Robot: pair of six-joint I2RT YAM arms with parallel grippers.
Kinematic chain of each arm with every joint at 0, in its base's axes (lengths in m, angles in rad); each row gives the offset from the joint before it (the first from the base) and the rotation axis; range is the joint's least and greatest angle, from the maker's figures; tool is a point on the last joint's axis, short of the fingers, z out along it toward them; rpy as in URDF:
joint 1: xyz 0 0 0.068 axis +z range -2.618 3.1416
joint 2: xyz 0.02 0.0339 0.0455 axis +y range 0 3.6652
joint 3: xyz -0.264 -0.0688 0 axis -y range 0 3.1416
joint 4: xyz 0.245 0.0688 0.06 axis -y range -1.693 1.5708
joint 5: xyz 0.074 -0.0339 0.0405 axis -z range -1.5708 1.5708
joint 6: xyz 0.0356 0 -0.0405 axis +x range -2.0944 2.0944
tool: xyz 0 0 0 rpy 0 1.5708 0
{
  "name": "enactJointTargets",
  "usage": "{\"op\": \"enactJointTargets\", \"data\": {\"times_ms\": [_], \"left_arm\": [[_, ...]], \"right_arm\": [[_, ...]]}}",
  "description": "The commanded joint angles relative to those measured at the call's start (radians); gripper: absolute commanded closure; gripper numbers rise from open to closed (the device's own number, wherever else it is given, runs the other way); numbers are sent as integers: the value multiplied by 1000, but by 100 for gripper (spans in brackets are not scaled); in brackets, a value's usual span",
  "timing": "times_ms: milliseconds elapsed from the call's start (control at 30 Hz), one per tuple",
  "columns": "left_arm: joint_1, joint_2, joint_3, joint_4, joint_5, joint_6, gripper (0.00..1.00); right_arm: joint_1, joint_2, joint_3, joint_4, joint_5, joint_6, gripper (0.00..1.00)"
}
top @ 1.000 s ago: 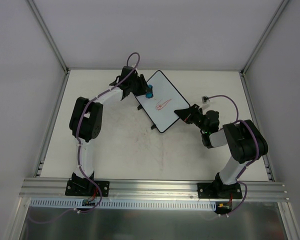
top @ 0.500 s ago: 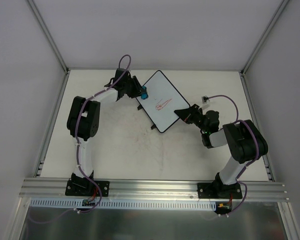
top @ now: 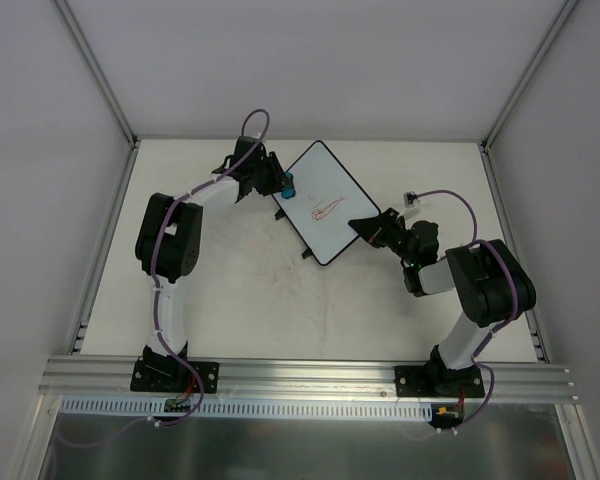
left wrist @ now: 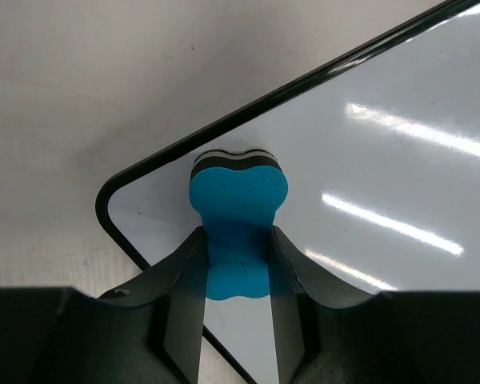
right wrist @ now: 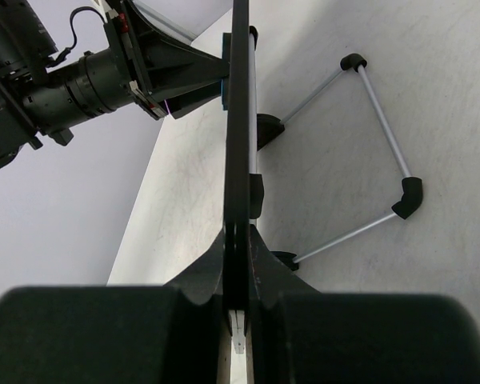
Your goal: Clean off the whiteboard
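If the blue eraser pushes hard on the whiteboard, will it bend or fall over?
Probably not bend: the whiteboard looks straight and stiff edge-on. Its thin wire stand seems tippy, but the right fingers pinch its edge, so it likely holds steady. Its shiny face probably lets the eraser slide.

Scuffed cream table (faint dark streaks), aluminium rail along its near edge, grey walls.

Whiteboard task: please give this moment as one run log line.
left gripper: shut on blue eraser, at corner of whiteboard | right gripper: shut on whiteboard edge | red scribble: not yet erased
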Motion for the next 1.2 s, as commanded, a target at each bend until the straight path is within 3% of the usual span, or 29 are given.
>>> {"op": "enactJointTargets", "data": {"times_ms": [0, 233, 500, 767, 1167], "left_arm": [[-129, 22, 0, -66, -64, 121, 100], [-222, -53, -35, -38, -114, 227, 100], [-256, -59, -58, 6, -26, 256, 100], [-337, -101, -58, 6, -137, 370, 100], [-403, -92, -26, 5, -138, 450, 100]], "right_arm": [[4, -13, 23, 139, -61, 13, 100], [4, -8, 26, 141, -62, 18, 100], [4, -2, 26, 141, -62, 17, 100], [4, -1, 28, 142, -64, 15, 100], [5, -1, 29, 141, -64, 15, 100]]}}
